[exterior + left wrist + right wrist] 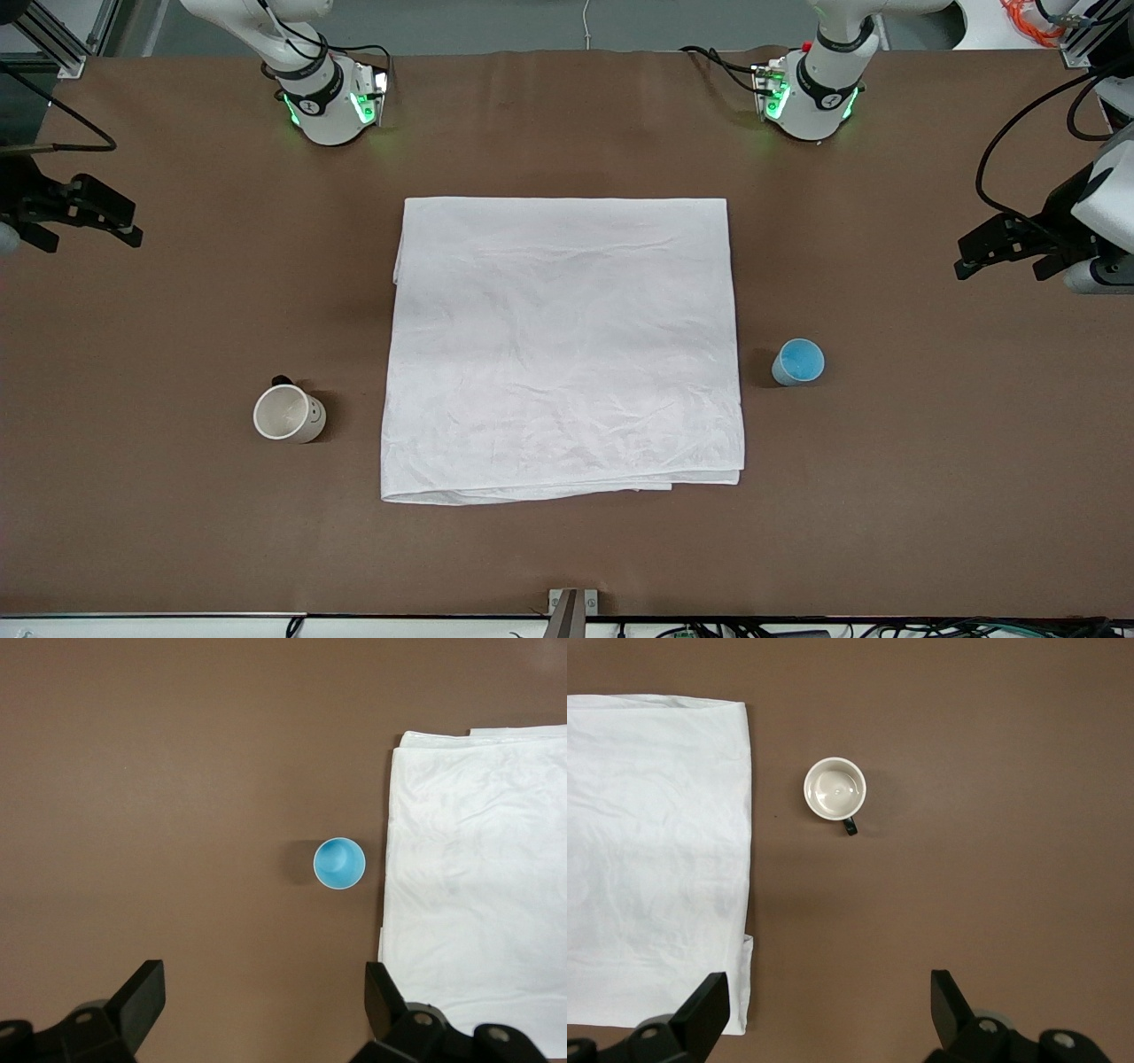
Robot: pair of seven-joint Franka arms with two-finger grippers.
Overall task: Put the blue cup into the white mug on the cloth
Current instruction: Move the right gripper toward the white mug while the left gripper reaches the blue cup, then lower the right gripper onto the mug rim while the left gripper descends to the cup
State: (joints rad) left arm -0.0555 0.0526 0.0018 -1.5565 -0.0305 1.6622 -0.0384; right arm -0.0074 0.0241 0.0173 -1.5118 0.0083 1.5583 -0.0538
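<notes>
Blue cup (798, 361) stands upright and empty on the bare table (930, 461), just beside the cloth's (563, 346) edge toward the left arm's end, not touching it. White mug (289, 414) stands upright on the table near the cloth's edge toward the right arm's end, handle pointing away from the front camera; cloth lies flat mid-table, folded double, nothing on it. Left pincer (266, 997) hangs over bare table by the cup, wide open, holding nothing; right pincer (830, 1005) moves high over the table, well off from the mug, wide open, empty.
</notes>
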